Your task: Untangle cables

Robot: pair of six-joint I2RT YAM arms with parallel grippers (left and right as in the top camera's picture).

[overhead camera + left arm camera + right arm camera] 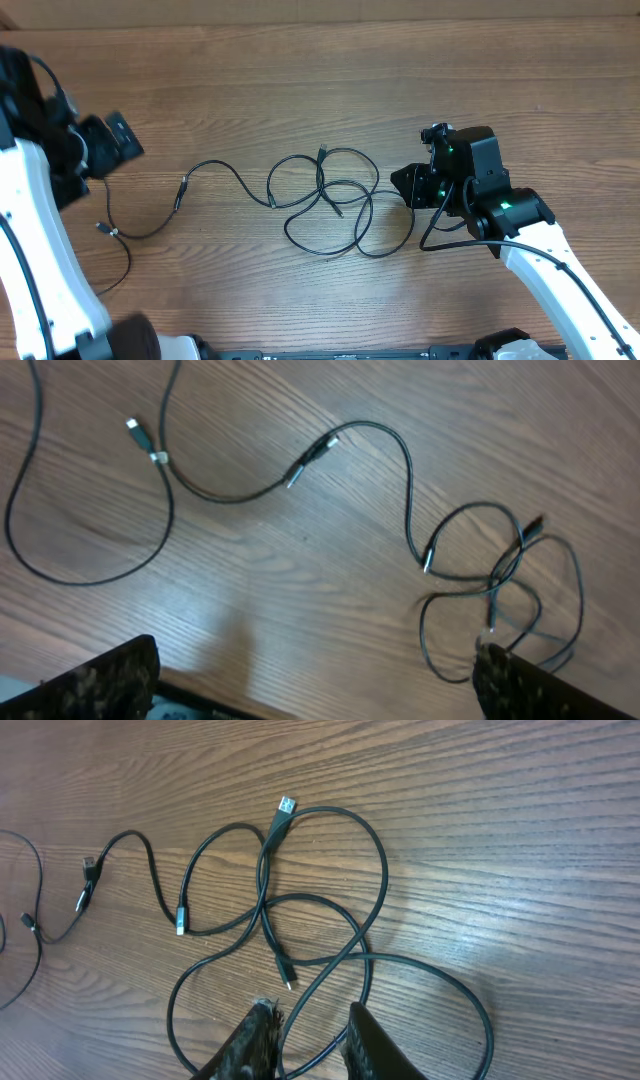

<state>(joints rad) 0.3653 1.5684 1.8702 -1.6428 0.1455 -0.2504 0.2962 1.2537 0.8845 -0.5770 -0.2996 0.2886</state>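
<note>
The cables lie on the wooden table as thin black cords. A tangle of overlapping loops sits in the middle, and one cord runs left from it to a plug. A separate cord lies further left. My right gripper is well above the table at the tangle's right edge. Its fingers stand a little apart, and two strands of the tangle lie on the table below the gap. My left gripper hangs wide open above the table's left side, nothing between its fingers; the tangle shows by its right finger.
Bare wood table surrounds the cords. The front edge of the table runs some way below the cords. A thicker black lead hangs from my right arm beside the tangle.
</note>
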